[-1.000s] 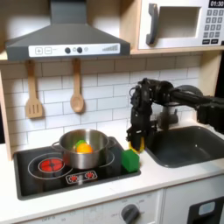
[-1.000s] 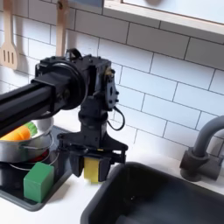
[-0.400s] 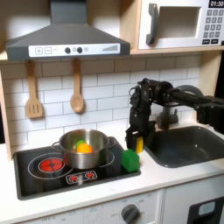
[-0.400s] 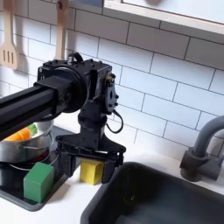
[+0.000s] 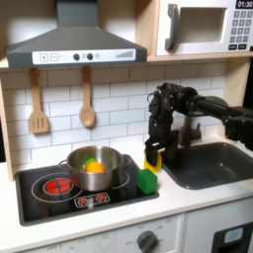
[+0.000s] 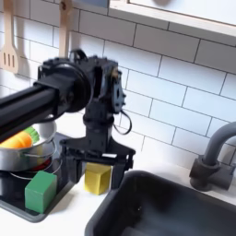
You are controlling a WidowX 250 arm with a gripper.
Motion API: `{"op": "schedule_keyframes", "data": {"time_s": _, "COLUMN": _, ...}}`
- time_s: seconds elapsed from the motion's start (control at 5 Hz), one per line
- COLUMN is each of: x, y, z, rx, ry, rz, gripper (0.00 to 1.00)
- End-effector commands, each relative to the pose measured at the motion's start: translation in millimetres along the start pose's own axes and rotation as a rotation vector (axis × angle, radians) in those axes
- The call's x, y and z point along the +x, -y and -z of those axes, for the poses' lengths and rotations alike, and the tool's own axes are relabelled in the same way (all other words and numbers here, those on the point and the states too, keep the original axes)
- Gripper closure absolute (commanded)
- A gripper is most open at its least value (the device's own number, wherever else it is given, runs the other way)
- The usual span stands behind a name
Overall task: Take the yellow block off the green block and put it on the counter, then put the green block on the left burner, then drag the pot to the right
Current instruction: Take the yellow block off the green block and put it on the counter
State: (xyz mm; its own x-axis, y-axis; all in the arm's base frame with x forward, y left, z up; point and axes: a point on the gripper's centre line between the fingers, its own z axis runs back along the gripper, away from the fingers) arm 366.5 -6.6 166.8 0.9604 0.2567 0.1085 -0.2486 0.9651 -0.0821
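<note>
The yellow block (image 6: 98, 178) rests on the white counter (image 6: 78, 210) between the stovetop and the sink, also seen as yellow block (image 5: 150, 158). My gripper (image 6: 93, 169) hangs over it, open, with a finger on either side and apart from the block; in the first exterior view the gripper (image 5: 158, 154) is right of the pot. The green block (image 6: 40, 192) sits on the stovetop's near corner, green block (image 5: 146, 181). The silver pot (image 5: 94, 169) stands on the black stovetop and holds orange and green toy food; pot (image 6: 18, 152) lies at the second exterior view's left.
A dark sink basin (image 5: 210, 163) lies right of the gripper in the first exterior view, with a grey faucet (image 6: 214, 157) behind it. A red burner ring (image 5: 57, 184) shows left of the pot. Wooden utensils (image 5: 87, 99) hang on the tiled wall.
The gripper's fingers have spread apart and let go of the yellow block, which now sits on the counter. The gripper has risen slightly. Pot and green block have not moved.
</note>
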Motion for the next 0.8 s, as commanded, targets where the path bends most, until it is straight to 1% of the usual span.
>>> {"op": "schedule_keyframes", "data": {"time_s": 0.0, "x": -6, "y": -0.2, "z": -38.8, "rx": -0.073, "ry": 0.013, "rz": 0.004, "gripper": 0.0}}
{"op": "schedule_keyframes", "data": {"time_s": 0.2, "x": -17, "y": -9.6, "z": -51.2, "rx": -0.084, "ry": 0.017, "rz": 0.009, "gripper": 0.0}}
{"op": "schedule_keyframes", "data": {"time_s": 0.4, "x": -31, "y": -19.8, "z": -58.9, "rx": -0.076, "ry": 0.025, "rz": 0.022, "gripper": 0.0}}
{"op": "schedule_keyframes", "data": {"time_s": 0.6, "x": -46, "y": -29.1, "z": -55.5, "rx": -0.05, "ry": 0.009, "rz": 0.054, "gripper": 0.0}}
